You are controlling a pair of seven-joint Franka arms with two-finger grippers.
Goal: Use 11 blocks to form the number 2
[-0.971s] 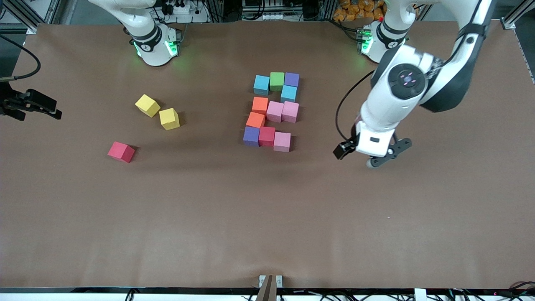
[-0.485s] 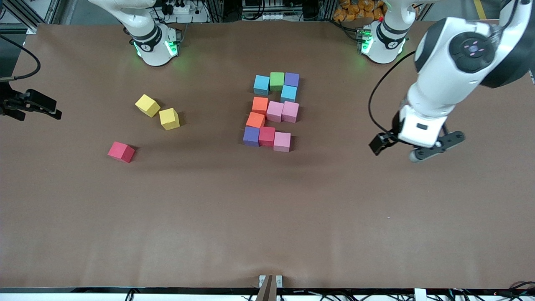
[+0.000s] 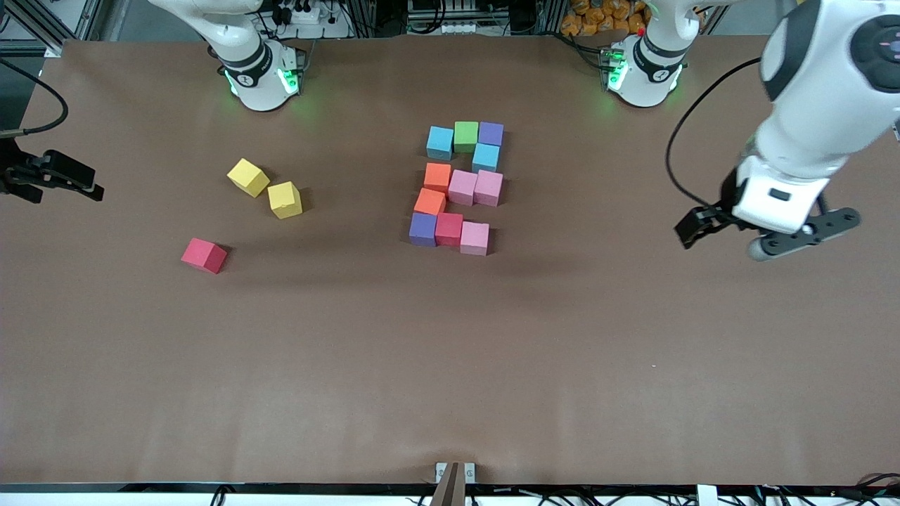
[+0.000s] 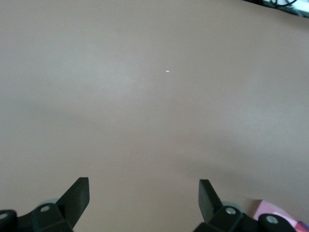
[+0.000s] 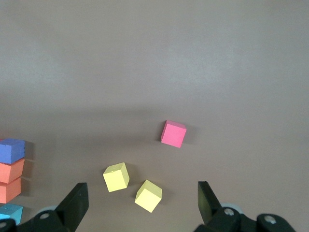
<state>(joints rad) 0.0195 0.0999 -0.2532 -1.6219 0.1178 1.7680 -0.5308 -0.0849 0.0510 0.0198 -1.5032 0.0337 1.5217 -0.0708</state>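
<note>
The blocks stand packed together mid-table as a blocky number 2 (image 3: 457, 186): cyan (image 3: 439, 143), green (image 3: 465, 135) and purple (image 3: 491, 133) in the row nearest the bases, and purple, red and pink (image 3: 474, 237) in the row nearest the camera. My left gripper (image 3: 773, 239) hangs open and empty over bare table toward the left arm's end; its fingers (image 4: 77, 198) frame only tabletop. My right gripper (image 5: 140, 203) is open and empty, high over the two yellow cubes. It shows in the front view.
Two yellow cubes (image 3: 247, 176) (image 3: 285, 199) and a loose red block (image 3: 204, 255) lie toward the right arm's end. My right gripper hangs high above that end of the table. Brown tabletop (image 3: 450, 365) spreads between the digit and the front edge.
My left arm has swung away from the digit toward its own end of the table, gripper still open and empty. The blocks have not moved.
</note>
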